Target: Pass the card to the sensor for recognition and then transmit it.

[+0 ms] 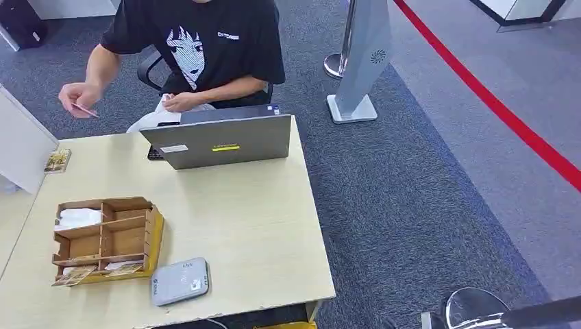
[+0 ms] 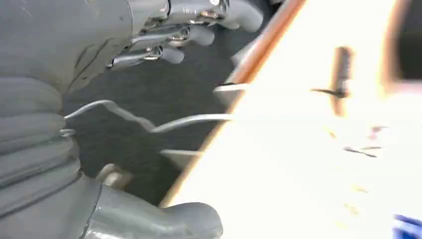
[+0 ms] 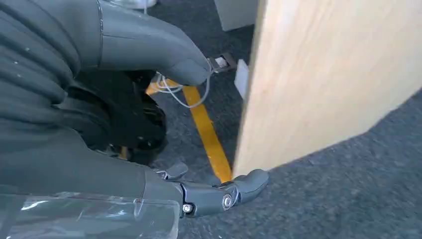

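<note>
A laptop (image 1: 223, 139) stands at the far edge of the counter (image 1: 260, 226), and behind it sits a person holding a card (image 1: 85, 110) in a raised hand (image 1: 79, 98), off the counter's far left corner. On the counter's near left sits a wooden organizer (image 1: 103, 240), with the grey sensor (image 1: 179, 280) just beside it at the near edge. My left robot hand (image 2: 179, 35) hangs beside the counter, fingers loosely spread, holding nothing. My right robot hand (image 3: 149, 124) hangs by the counter's edge, also open and empty.
</note>
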Available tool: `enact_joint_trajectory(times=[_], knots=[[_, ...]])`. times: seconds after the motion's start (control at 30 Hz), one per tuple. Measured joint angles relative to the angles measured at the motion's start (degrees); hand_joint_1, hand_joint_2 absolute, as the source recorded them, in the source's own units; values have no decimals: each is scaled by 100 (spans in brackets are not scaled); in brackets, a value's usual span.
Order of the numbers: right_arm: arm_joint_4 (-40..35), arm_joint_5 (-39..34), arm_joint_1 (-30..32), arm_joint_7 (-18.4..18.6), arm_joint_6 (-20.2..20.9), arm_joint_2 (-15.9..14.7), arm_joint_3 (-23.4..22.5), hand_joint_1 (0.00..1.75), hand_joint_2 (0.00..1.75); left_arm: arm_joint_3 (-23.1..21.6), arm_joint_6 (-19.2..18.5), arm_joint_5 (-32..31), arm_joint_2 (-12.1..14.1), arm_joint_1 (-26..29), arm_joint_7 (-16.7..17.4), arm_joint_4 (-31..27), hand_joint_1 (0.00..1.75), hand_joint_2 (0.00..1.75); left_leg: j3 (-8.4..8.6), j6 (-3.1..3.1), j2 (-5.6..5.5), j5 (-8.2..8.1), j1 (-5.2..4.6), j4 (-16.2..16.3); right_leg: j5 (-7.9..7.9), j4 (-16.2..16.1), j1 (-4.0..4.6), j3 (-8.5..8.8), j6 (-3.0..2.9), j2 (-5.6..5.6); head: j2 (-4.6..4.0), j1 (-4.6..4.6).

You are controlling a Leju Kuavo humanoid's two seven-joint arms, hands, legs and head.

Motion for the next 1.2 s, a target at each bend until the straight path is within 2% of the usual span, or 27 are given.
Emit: enact_joint_trajectory(times=[0.07,0.13,0.17,0.23,0.27,0.3,0.37,0.43,0.5,0.57,0.63,0.77,0.8,0.87,0.93,1.03,1.1,1.2], knots=[[-84,61,28,84,73,24,-99,0,175,-362,580,-466,-17,50,222,-831,0,175,-8,2,-11,1,-4,0,0,-1,-4,4,1,-11,0,9],[-142,87,31,118,103,53,-171,0,175,-721,855,-710,-4,36,359,-1425,0,175,-8,4,-17,2,-6,0,0,-1,-7,21,2,-19,0,7],[-169,101,30,127,118,68,-195,0,175,-854,842,-782,-7,43,337,-1639,0,175,-6,4,-8,1,-6,0,0,-1,-7,20,2,-9,0,2],[-221,216,40,160,158,96,-282,0,175,-1050,509,-1194,-13,41,96,-1947,0,175,-4,4,-5,1,-6,1,1,-2,-7,18,2,-3,0,0],[-238,292,48,171,192,107,-339,0,175,-1164,353,-1640,23,35,-42,-2076,0,175,-3,5,-7,1,-7,3,1,-5,-7,7,2,-4,0,9],[-250,374,46,186,226,125,-381,0,175,-1302,348,-2104,101,21,-150,-2176,0,175,-3,5,-8,1,-8,3,1,-5,-7,6,2,-6,0,11],[-322,608,33,186,219,236,-462,0,175,-1702,679,-3399,392,-127,-158,-2314,0,175,-4,4,-10,2,-8,3,1,-4,-6,5,2,-12,0,11],[-379,781,-2,175,199,341,-490,0,175,-2161,901,-4462,807,-361,89,-2338,0,175,-2,0,-10,4,-8,2,2,-1,-3,5,1,-13,0,9],[-376,907,-51,125,177,394,-490,0,175,-2646,936,-5554,1286,-653,487,-2325,0,175,-2,-11,-10,11,-7,1,6,3,3,2,-6,-12,0,4],[-339,942,-116,35,171,400,-486,0,175,-3031,936,-6265,1695,-989,736,-2246,0,175,-4,-19,-11,17,-3,0,10,9,3,10,-12,-13,0,2],[-295,992,-168,11,153,400,-473,0,175,-3348,912,-6686,1996,-1209,919,-2147,0,175,-2,-20,-3,17,-2,-1,14,11,3,8,-19,-1,0,-2],[-92,995,-193,-183,138,398,-424,0,175,-3732,960,-7191,2528,-1389,967,-1905,0,175,-6,-20,-1,17,-1,0,14,12,1,-3,-19,4,0,-4],[-53,999,-206,-214,136,394,-376,0,175,-3844,868,-7592,2678,-1528,1063,-1819,0,175,19,-20,-6,21,0,1,15,12,4,-10,-19,-1,0,2],[55,990,-321,-256,44,354,-241,0,175,-4161,660,-8381,3157,-1923,1256,-1547,0,175,3,-19,-14,41,0,1,26,14,4,-22,-19,-12,0,11],[211,886,-459,-367,-30,300,-41,0,175,-4428,508,-8920,3550,-2394,1389,-1255,0,175,1,-28,-12,48,0,1,37,18,3,-25,-26,-9,0,7],[446,704,-652,-454,-205,194,308,0,175,-4789,212,-9118,4040,-3065,1500,-903,0,175,2,-34,-3,53,1,0,47,20,2,-31,-27,5,0,2],[557,623,-694,-515,-260,134,495,0,175,-4914,197,-9142,4208,-3242,1553,-769,0,175,3,-34,4,53,1,1,52,21,2,-35,-23,15,0,0],[649,523,-703,-568,-288,75,666,0,175,-5022,243,-9160,4321,-3427,1585,-678,0,175,-1,-33,4,54,1,1,52,21,2,-37,-23,15,0,-2]])
